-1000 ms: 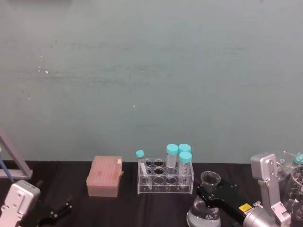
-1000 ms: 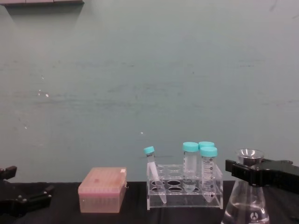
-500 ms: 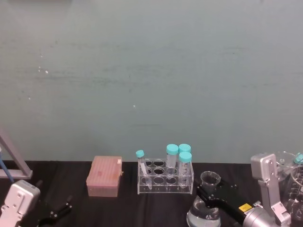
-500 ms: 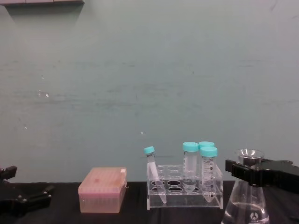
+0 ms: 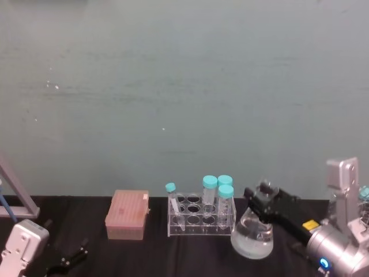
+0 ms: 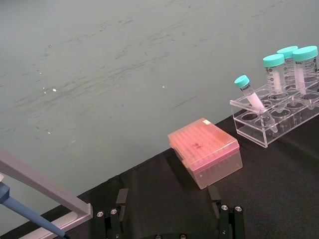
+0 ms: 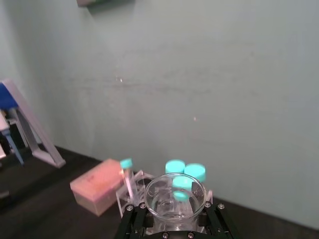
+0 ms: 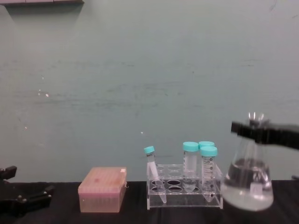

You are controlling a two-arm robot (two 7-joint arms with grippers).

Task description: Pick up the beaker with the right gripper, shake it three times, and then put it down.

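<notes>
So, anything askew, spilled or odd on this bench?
The small tube at the left end of the rack leans while the three larger tubes stand upright. The beaker, clamped at the neck by the right gripper, shows no spill. The left gripper sits parked low left.

Soft even light; wall (image 5: 173,86) bright, tabletop (image 5: 190,257) v. dark, beaker (image 5: 252,235) glints.

Clear beaker (image 8: 246,184), perhaps white-marked; teal tube caps (image 8: 190,146); pink box (image 8: 102,189).
</notes>
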